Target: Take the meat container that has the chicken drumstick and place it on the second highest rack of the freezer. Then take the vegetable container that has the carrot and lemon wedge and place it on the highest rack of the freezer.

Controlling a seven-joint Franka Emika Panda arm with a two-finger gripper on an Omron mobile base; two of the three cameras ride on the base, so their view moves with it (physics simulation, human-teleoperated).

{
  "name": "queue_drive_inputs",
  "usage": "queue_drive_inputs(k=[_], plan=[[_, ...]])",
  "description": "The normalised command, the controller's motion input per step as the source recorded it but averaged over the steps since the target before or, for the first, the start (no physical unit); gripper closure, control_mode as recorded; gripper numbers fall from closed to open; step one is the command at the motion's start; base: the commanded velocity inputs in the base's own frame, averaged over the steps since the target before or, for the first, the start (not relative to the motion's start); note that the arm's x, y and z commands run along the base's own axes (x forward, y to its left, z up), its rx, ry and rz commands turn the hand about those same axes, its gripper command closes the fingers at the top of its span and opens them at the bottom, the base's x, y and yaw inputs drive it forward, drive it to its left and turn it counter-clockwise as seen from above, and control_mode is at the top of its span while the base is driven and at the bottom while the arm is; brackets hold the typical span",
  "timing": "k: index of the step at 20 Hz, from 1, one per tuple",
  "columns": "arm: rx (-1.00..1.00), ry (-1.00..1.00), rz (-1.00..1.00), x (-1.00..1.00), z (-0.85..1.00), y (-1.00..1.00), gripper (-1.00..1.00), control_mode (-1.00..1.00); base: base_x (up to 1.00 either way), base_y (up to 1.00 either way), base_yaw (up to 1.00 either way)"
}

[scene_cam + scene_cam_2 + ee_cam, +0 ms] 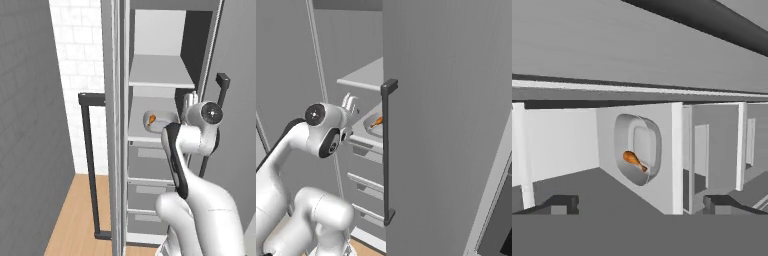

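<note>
- The freezer (pixel 160 125) stands open, its highest rack (pixel 160 72) bare.
- The meat container (pixel 637 148) lies on the second shelf down, below that rack and above the drawers.
- The gripper (pixel 639 204) hangs just outside the shelf front, its jaws spread wide, holding nothing, apart from the container.
- The chicken drumstick (pixel 633 160) lies inside the container.

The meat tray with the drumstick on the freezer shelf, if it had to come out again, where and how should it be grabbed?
Grip the near rim of the meat tray, coming straight in from the freezer's open front. It lies flat on the lower shelf, so probably one finger goes over the rim and one outside, clear of the drumstick.
</note>
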Motion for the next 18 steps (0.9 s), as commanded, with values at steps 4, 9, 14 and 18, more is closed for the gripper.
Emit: queue_drive_inputs(k=[4,9,14,18], plan=[[0.00,0.00,0.00,-0.78,0.57,0.00,-1.00,-1.00,0.00,0.00,0.00],[0.00,0.02,0.00,-0.87,0.33,0.07,-1.00,-1.00,0.00,0.00,0.00],[0.00,0.11,0.00,-0.55,0.44,0.21,-1.00,-1.00,0.00,0.00,0.00],[0.00,0.16,0.01,0.00,0.39,0.14,-1.00,-1.00,0.00,0.00,0.00]])
